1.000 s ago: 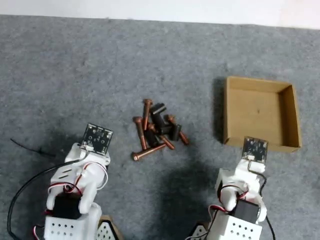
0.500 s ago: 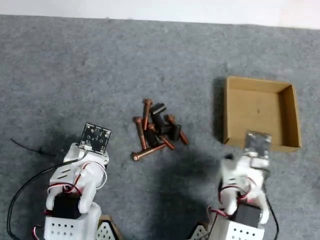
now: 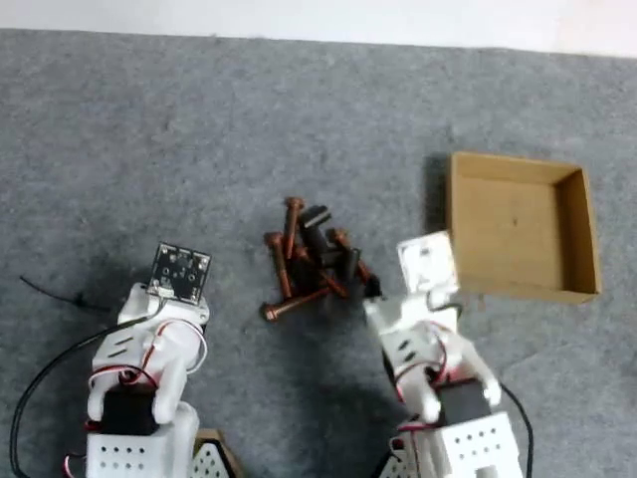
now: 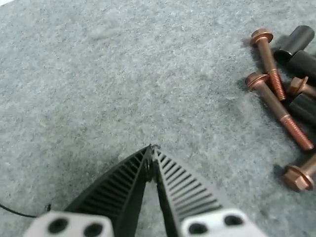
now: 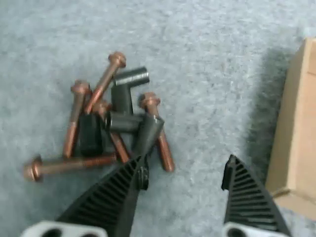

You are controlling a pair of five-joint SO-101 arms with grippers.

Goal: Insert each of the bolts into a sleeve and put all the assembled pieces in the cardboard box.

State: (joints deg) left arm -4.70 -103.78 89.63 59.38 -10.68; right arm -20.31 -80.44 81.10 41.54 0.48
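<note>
Several copper bolts (image 3: 282, 267) and black sleeves (image 3: 317, 239) lie in a loose pile mid-table. The cardboard box (image 3: 518, 284) sits to the pile's right, nothing visible inside it. My right gripper (image 5: 186, 162) is open just beside the pile's right edge, one fingertip (image 5: 142, 165) close to a tilted sleeve (image 5: 148, 133) and bolts (image 5: 103, 84), the box wall (image 5: 296, 128) on its other side. In the high view a fingertip of my right gripper (image 3: 383, 297) shows left of its camera board. My left gripper (image 4: 150, 149) is shut with nothing in it, over bare carpet left of the bolts (image 4: 276, 103).
Grey carpet covers the table. A thin black cable tie (image 3: 55, 292) lies at the left edge near the left arm (image 3: 149, 349). Open carpet stretches behind the pile and between the two arm bases.
My right arm swung left from in front of the box to the pile's right edge. The left arm shifted slightly left. Bolts, sleeves and box stayed put.
</note>
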